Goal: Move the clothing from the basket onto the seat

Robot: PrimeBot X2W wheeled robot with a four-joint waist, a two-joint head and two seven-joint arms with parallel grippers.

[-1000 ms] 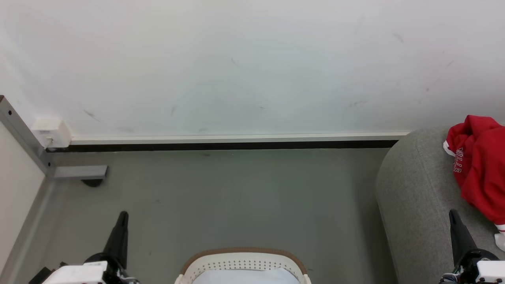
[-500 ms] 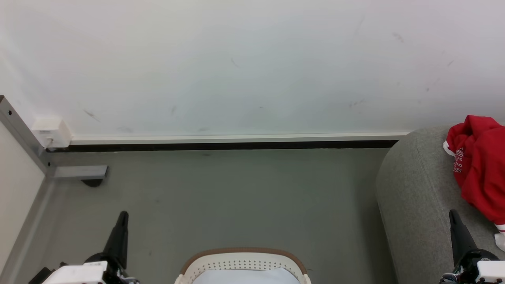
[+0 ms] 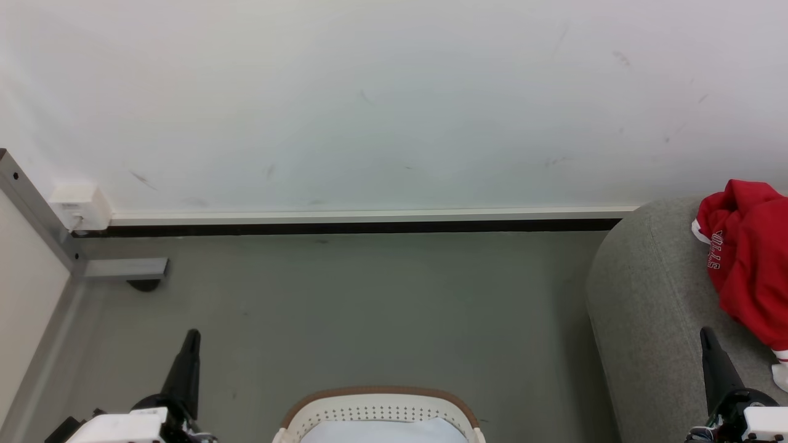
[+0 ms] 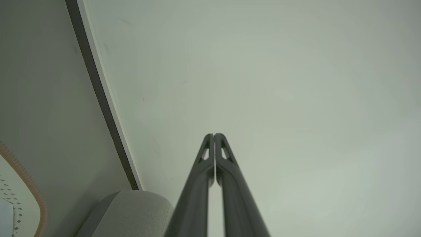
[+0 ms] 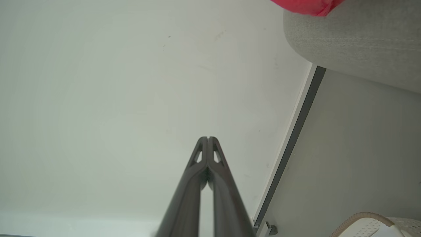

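Red clothing [image 3: 748, 258] with white lettering lies heaped on the grey seat [image 3: 652, 307] at the right edge of the head view; a sliver of the clothing [image 5: 306, 6] tops the seat [image 5: 358, 42] in the right wrist view. The white basket [image 3: 378, 411] with its brown rim sits at the bottom centre, a pale surface showing inside it. My left gripper [image 3: 192, 335] stands left of the basket, shut and holding nothing, fingertips together [image 4: 213, 135]. My right gripper [image 3: 705, 332] is over the seat's near part, shut and holding nothing [image 5: 208, 138].
A white wall [image 3: 381, 98] with a dark baseboard [image 3: 345, 227] runs across the back. A grey metal frame leg [image 3: 123, 268] and a small white box [image 3: 80, 206] stand at the left. Grey floor [image 3: 369, 307] lies between basket and wall.
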